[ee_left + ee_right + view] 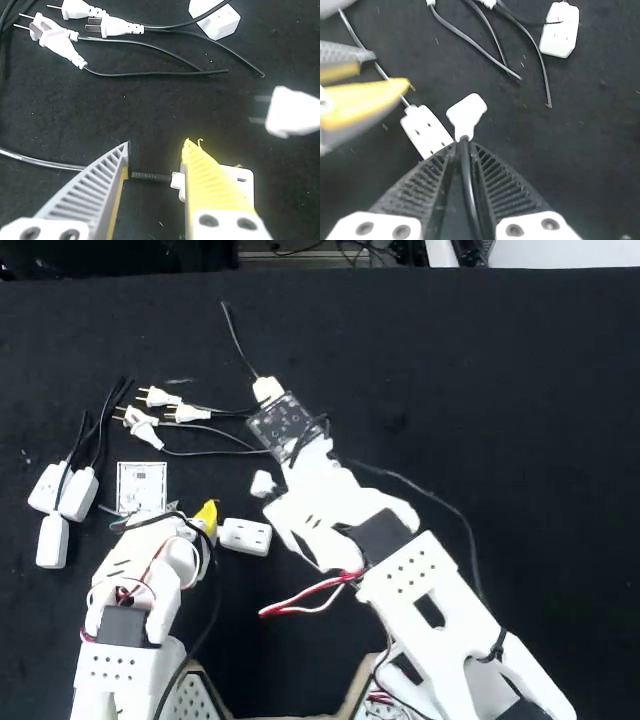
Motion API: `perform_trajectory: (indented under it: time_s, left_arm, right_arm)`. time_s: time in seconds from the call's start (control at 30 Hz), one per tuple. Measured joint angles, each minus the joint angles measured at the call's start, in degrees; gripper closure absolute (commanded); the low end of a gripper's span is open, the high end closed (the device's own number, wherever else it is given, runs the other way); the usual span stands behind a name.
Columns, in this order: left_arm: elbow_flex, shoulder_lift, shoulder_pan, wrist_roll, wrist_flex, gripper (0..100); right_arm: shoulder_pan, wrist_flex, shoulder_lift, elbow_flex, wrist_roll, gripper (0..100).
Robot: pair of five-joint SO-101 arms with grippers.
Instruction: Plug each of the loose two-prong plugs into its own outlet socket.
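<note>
A white outlet socket point(245, 536) lies on the black table between the two arms. My left gripper point(157, 145) is open just over the end where the socket's point(240, 177) thin black cable enters, and the cable runs between the grey and yellow fingers. My right gripper point(462, 142) is shut on the cable of a white two-prong plug point(466, 114), holding the plug point(263, 483) a little beyond the socket point(425, 132). Four loose plugs point(150, 410) lie at the far left, also seen from the left wrist point(75, 25). A second socket point(269, 390) lies farther back.
Three white adapter blocks point(55, 505) lie at the left. Thin black cables point(150, 47) run across the mat between the plugs and the far socket point(560, 30). A small black board point(283, 420) sits on the right arm's wrist.
</note>
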Motion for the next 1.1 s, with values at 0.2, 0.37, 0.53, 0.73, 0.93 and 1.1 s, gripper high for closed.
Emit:
perform_trajectory:
  time_s: [0.2, 0.37, 0.53, 0.73, 0.93, 1.1]
  left_arm:
    - [0.0, 0.0, 0.0, 0.0, 0.0, 82]
    - [0.0, 0.0, 0.0, 0.0, 0.0, 82]
    - [0.0, 0.0, 0.0, 0.0, 0.0, 82]
    - [0.0, 0.0, 0.0, 0.0, 0.0, 82]
    - [0.0, 0.0, 0.0, 0.0, 0.0, 82]
    - [0.0, 0.0, 0.0, 0.0, 0.0, 82]
  right_arm:
    - [6.8, 0.6, 1.2, 5.0, 4.3, 98.8]
    - [7.8, 0.2, 7.2, 5.9, 6.4, 98.8]
    - [7.8, 0.3, 16.2, 0.4, 6.5, 98.7]
    - [7.8, 4.9, 30.2, -12.9, 2.9, 98.7]
    - [7.9, 7.5, 38.9, -21.5, 0.1, 98.4]
    - [4.7, 7.7, 40.2, -22.7, -0.1, 98.2]
